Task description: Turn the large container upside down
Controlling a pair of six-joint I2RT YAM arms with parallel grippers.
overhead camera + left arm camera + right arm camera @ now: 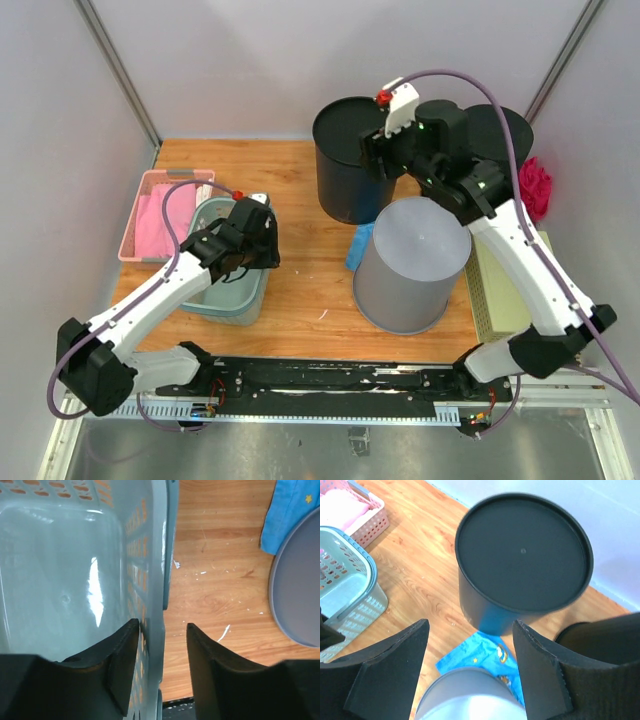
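The large grey container (412, 262) stands on the wooden table with its closed flat base facing up, and its rim rests partly on a blue cloth (358, 248). My right gripper (386, 152) hovers above and behind it, open, with nothing between its fingers; the right wrist view shows the grey base (467, 695) below the open jaws (470, 625). My left gripper (262, 232) is at the teal basket (225, 300). Its jaws (161, 625) straddle the basket's right wall (155, 580), one finger inside and one outside. A gap shows at the outer finger (200, 650).
A black container (350, 160) stands base up behind the grey one, with a second black one (505, 135) to its right. A pink basket (160, 215) holding pink cloth sits at the back left. A beige box (500, 290) and a magenta item (535, 185) lie along the right edge.
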